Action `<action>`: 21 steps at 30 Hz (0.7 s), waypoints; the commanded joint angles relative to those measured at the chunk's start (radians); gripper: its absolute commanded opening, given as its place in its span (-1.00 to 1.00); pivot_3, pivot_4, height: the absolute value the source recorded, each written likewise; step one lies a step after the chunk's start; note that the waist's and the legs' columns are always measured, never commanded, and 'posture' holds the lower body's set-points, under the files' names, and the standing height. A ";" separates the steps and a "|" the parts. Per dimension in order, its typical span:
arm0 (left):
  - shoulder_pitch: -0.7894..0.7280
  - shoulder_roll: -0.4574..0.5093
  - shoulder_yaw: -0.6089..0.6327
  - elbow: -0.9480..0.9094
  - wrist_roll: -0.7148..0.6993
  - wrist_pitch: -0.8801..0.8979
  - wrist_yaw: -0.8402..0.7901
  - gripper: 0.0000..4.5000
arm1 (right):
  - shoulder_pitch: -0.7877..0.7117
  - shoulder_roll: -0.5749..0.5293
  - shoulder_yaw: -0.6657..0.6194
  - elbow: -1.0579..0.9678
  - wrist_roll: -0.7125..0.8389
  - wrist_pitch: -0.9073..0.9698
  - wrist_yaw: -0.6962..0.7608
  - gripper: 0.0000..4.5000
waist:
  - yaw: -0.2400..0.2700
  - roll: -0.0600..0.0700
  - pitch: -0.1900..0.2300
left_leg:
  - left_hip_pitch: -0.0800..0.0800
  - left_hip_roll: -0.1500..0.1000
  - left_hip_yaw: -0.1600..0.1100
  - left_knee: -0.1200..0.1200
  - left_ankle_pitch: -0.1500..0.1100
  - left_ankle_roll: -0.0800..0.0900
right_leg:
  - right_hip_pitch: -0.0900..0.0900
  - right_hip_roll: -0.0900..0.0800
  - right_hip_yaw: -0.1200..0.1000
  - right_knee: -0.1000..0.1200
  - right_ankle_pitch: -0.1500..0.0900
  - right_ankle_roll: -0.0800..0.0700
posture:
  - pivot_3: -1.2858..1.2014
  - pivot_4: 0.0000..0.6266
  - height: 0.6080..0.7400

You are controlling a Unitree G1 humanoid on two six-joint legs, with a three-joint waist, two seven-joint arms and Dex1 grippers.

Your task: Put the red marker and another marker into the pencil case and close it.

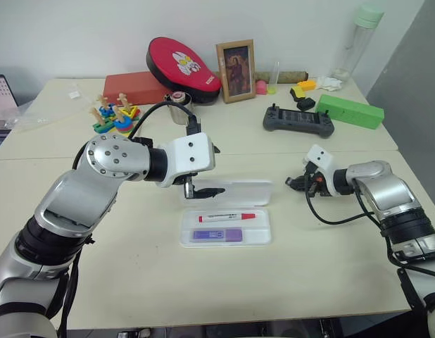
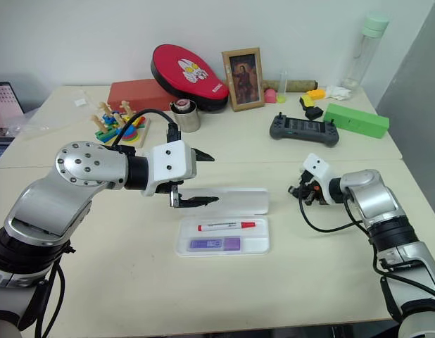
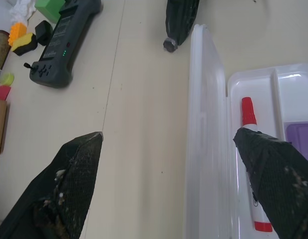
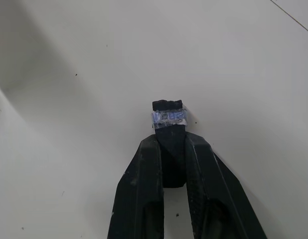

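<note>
Nearest the camera, the pencil case [image 1: 260, 237] lies open on the pale tabletop [image 1: 203, 282], a smooth white plastic box with rounded corners, its lid [image 1: 238, 192] folded back flat behind the shallow tray. Both pens are already in: the red marker [image 1: 227, 217], slim and white-barrelled, in the rear slot, and another marker [image 1: 217, 235], stubby, flat and lavender, in front. Only closing the lid seems left. The left gripper [image 2: 196, 179] hovers over the lid with its 2 black fingers spread wide, holding nothing. The right gripper [image 4: 169, 149], well apart to the right, looks pinched narrowly on a small black block [image 4: 168, 117] bearing a label.
</note>
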 commanded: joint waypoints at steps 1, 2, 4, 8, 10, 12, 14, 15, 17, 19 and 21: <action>-0.007 -0.002 0.034 -0.019 0.007 -0.014 -0.003 1.00 | 0.012 -0.017 -0.011 -0.024 -0.009 0.010 0.010 -0.89 | 0.000 0.000 0.000 | 0.000 0.000 0.000 0.000 0.000 0.000 | 0.000 0.000 0.000 0.000 0.000 0.000 | 0.03 -0.52 1.00; -0.006 -0.002 0.035 -0.021 0.006 -0.012 -0.002 1.00 | 0.015 -0.023 -0.012 -0.031 -0.014 0.007 0.007 -0.89 | 0.000 0.000 0.000 | 0.000 0.000 0.000 0.000 0.000 0.000 | 0.000 0.000 0.000 0.000 0.000 0.000 | 0.03 -0.52 1.00; -0.007 -0.003 0.039 -0.024 0.002 -0.008 -0.001 1.00 | 0.021 -0.049 -0.015 -0.061 -0.018 -0.009 0.018 -0.89 | 0.001 0.000 0.000 | 0.000 0.000 0.000 0.000 0.000 0.000 | 0.000 0.000 0.000 0.000 0.000 0.000 | 0.03 -0.52 1.00; 0.004 0.002 0.060 -0.040 -0.023 -0.002 -0.011 1.00 | 0.090 -0.159 -0.020 -0.211 -0.014 -0.126 0.113 -0.89 | 0.006 0.000 0.000 | -0.001 0.000 0.000 0.000 0.000 0.000 | 0.000 0.000 0.000 -0.001 0.000 0.000 | 0.03 -0.52 1.00; 0.013 -0.012 0.090 -0.064 -0.075 0.032 -0.014 1.00 | 0.132 -0.203 -0.042 -0.334 0.041 -0.107 0.176 -0.89 | 0.003 0.000 0.000 | -0.001 0.000 0.000 0.000 0.000 0.000 | 0.000 0.000 0.000 -0.001 0.000 0.000 | 0.03 -0.52 1.00; 0.015 -0.017 0.108 -0.076 -0.102 0.055 -0.015 1.00 | 0.165 -0.228 -0.066 -0.426 0.086 -0.095 0.211 -0.89 | 0.000 0.001 0.000 | -0.001 0.000 0.000 0.000 0.000 0.000 | -0.001 0.000 0.000 -0.001 0.000 0.000 | 0.03 -0.52 1.00; 0.015 -0.019 0.119 -0.074 -0.109 0.063 -0.009 1.00 | 0.218 -0.275 -0.089 -0.540 0.145 -0.073 0.270 -0.89 | -0.004 0.001 0.000 | 0.000 0.000 0.000 0.000 0.000 0.000 | 0.000 0.000 0.000 0.000 0.000 0.000 | 0.03 -0.52 1.00; 0.016 -0.019 0.121 -0.073 -0.110 0.065 -0.007 1.00 | 0.236 -0.292 -0.097 -0.579 0.168 -0.062 0.290 -0.89 | -0.002 0.001 0.000 | 0.000 0.000 -0.001 0.000 0.000 0.000 | 0.000 0.000 0.000 0.000 0.000 0.000 | 0.03 -0.52 1.00; 0.014 -0.021 0.130 -0.074 -0.121 0.072 -0.008 1.00 | 0.246 -0.297 -0.110 -0.644 0.213 -0.027 0.293 -0.89 | -0.002 0.001 0.000 | 0.001 0.000 -0.001 0.000 0.000 0.000 | 0.001 0.000 -0.001 0.000 0.000 0.000 | 0.03 -0.52 1.00; 0.009 -0.032 0.149 -0.077 -0.147 0.091 -0.001 1.00 | 0.220 -0.270 -0.105 -0.705 0.255 0.020 0.275 -0.89 | -0.003 0.001 0.000 | 0.002 0.000 -0.001 0.001 0.000 0.000 | 0.002 0.000 0.000 0.001 0.000 0.000 | 0.03 -0.52 1.00; 0.006 -0.038 0.165 -0.077 -0.169 0.105 0.001 1.00 | 0.179 -0.229 -0.080 -0.736 0.270 0.054 0.246 -0.89 | -0.004 0.001 0.001 | 0.002 0.000 -0.001 0.002 0.000 0.000 | 0.003 0.000 0.000 0.001 0.001 0.001 | 0.03 -0.52 1.00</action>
